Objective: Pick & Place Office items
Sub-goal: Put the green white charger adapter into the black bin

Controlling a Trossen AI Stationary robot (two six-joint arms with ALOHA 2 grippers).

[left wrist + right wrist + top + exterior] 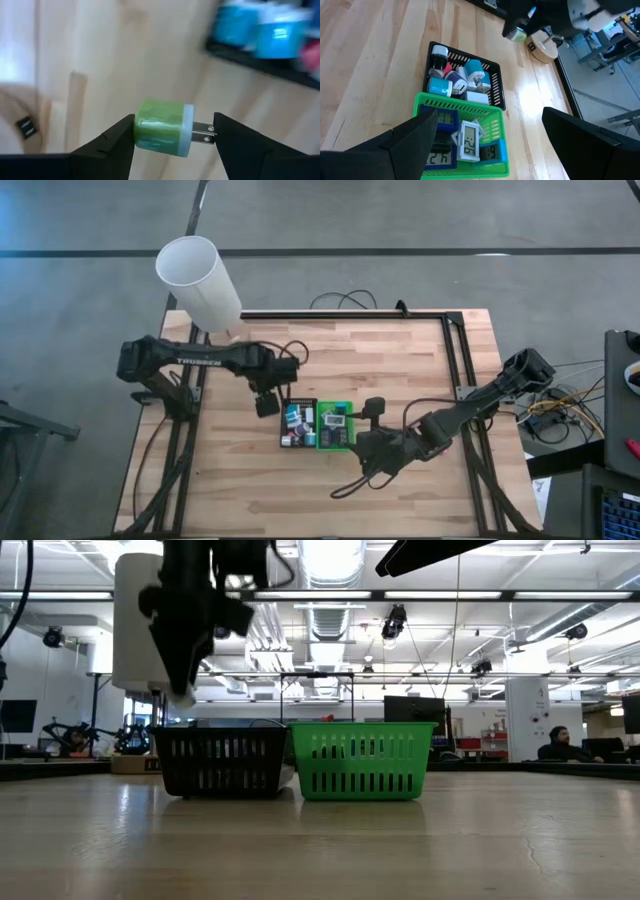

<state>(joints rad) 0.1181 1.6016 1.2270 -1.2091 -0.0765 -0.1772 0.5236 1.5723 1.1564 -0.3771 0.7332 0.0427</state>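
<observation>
Left gripper (172, 135) clamped on a green plug adapter (162, 129), 2 metal prongs pointing toward one finger, green body pressed against the other. Held in the air, clear of the wooden table (400, 360), just beside the black tray (298, 424) on its outer side; seen from table height, left gripper (180, 690) above the black tray (224, 758) and toward its left end. Blurred blue pieces in that tray, beyond the fingertips in the left wrist picture.

Right gripper (487, 135) spread wide, nothing between its fingers, hovering just short of the green tray (462, 137). Directly ahead of it, small digital clocks (468, 140) lying in the green tray. Past that, touching side by side with it, black tray (465, 75) holding a heap of small chargers and adapters (457, 80) in teal, white, black, pink and purple. Farther off again, the left arm's fingers with the green adapter (519, 34).

Tall white cylinder (198, 275) standing at the table's far left corner, behind the left arm.
</observation>
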